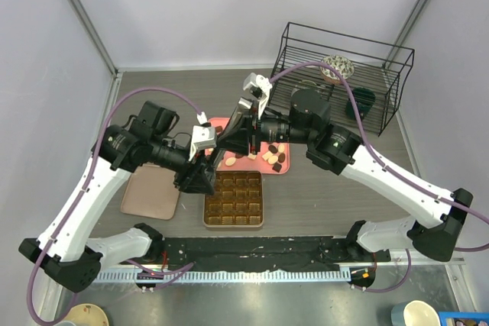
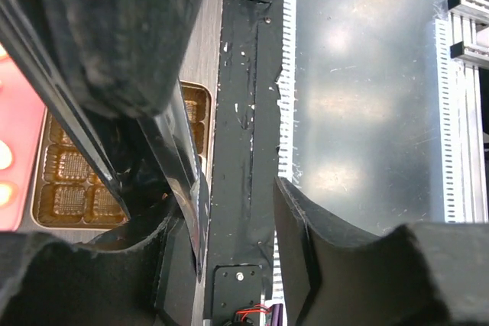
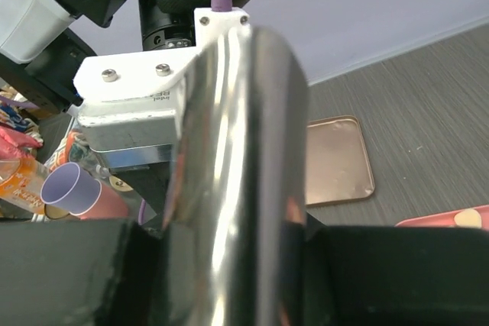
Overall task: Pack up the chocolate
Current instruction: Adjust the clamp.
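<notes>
Holding shiny metal tool (image 3: pixel 237 127) in narrow R end effector (image 3: pixel 237 265), w/ L end effector (image 2: pixel 237 215) part-open alongside. Could drop it onto chocolate (image 1: pixel 271 156) or gridded box (image 1: pixel 233 198) if gripped too shallow.

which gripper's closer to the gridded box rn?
Left. The left gripper is at the upper-left corner of the gridded box; the right gripper is farther back, over the pink tray.

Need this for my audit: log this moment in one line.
left gripper: open | right gripper: shut on metal tool | chocolate: on pink tray | gridded box: visible cells empty
</notes>
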`<state>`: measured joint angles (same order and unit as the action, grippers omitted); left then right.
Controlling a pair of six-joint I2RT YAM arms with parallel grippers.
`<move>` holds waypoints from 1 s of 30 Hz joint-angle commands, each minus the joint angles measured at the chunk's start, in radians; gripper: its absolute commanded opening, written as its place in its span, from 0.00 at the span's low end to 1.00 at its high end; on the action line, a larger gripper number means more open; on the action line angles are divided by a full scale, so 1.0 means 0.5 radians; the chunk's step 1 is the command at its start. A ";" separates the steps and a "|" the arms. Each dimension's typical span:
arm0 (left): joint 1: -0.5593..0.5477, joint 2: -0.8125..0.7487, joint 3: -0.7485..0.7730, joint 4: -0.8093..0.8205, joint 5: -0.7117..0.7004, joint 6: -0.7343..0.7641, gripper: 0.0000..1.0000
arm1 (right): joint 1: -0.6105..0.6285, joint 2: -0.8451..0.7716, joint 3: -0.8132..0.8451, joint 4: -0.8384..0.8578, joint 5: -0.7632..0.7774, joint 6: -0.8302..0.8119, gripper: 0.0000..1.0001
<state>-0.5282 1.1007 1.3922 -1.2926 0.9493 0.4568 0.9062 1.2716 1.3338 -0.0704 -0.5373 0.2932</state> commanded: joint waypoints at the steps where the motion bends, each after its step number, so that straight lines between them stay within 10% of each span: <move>1: 0.001 -0.103 0.115 -0.087 -0.085 -0.027 0.45 | -0.021 -0.132 0.005 -0.068 0.182 -0.154 0.13; 8: 0.001 -0.167 0.176 -0.087 -0.401 -0.097 0.69 | -0.024 -0.227 0.081 -0.255 0.421 -0.307 0.09; 9: 0.001 -0.183 0.191 -0.072 -0.520 -0.128 0.99 | -0.024 -0.242 0.102 -0.291 0.461 -0.322 0.09; 30: 0.041 -0.474 -0.244 0.514 -1.288 -0.386 0.99 | -0.021 -0.150 0.121 -0.249 0.755 -0.154 0.01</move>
<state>-0.5102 0.8745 1.3334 -1.1393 0.3618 0.2832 0.8948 1.1828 1.3727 -0.2741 -0.2073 0.1654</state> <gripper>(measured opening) 0.995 0.249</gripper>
